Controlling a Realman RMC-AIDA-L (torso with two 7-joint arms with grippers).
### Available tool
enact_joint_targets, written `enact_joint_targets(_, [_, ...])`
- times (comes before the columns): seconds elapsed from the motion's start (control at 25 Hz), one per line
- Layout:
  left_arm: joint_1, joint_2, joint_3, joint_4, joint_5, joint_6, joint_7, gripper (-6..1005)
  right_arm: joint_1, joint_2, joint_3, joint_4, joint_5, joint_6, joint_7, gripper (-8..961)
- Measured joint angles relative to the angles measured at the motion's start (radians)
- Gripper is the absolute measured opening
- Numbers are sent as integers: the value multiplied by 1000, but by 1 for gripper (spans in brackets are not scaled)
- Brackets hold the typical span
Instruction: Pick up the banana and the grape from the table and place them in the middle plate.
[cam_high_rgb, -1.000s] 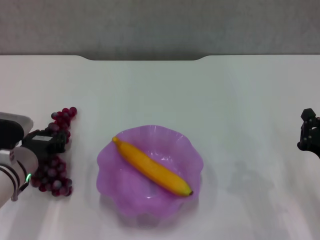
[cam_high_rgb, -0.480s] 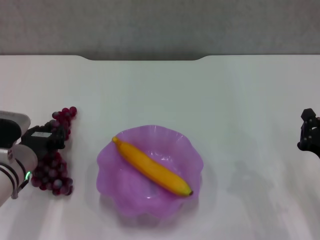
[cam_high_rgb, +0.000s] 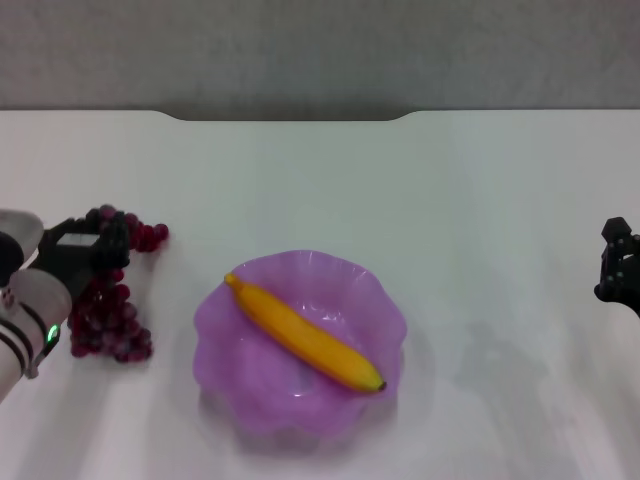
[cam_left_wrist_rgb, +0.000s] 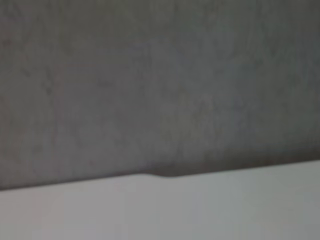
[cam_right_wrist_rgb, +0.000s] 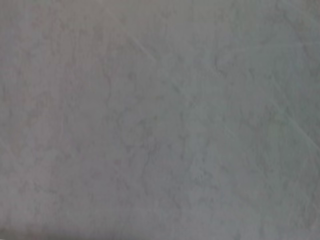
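Head view: smooth curved banana (cam_high_rgb: 305, 336) in scalloped middle plate (cam_high_rgb: 380, 300).

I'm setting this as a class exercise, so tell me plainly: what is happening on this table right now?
The banana already lies across the purple plate in the middle of the white table. The left gripper is over the bunch of grapes at the table's left side, apparently gripping it near its upper end; the bunch is not yet in the plate. The right gripper sits idle at the far right edge.
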Motion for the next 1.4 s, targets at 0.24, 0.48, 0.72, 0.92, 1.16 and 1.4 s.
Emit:
enact_joint_targets(0.24, [2, 2, 0, -65, 7, 1, 3, 266, -1, 0, 0, 2, -1, 0, 0, 0])
enact_joint_targets(0.48, [30, 5, 4, -178, 8, -10, 4, 262, -2, 0, 0, 7, 0, 0, 0, 0])
enact_joint_targets(0.72, [116, 13, 38, -443, 10, -70, 54, 260, -2, -1, 0, 19, -1, 0, 3, 0])
enact_joint_targets(0.92, [186, 13, 96, -707, 11, -159, 152, 258, -2, -2, 0, 24, 0, 0, 5, 0])
enact_joint_targets(1.16, [235, 12, 213, -847, 11, -209, 235, 256, -2, -2, 0, 26, 0, 0, 5, 0])
enact_joint_targets(1.4, [248, 12, 311, -833, 11, -208, 243, 254, -2, -2, 1, 26, 0, 0, 5, 0])
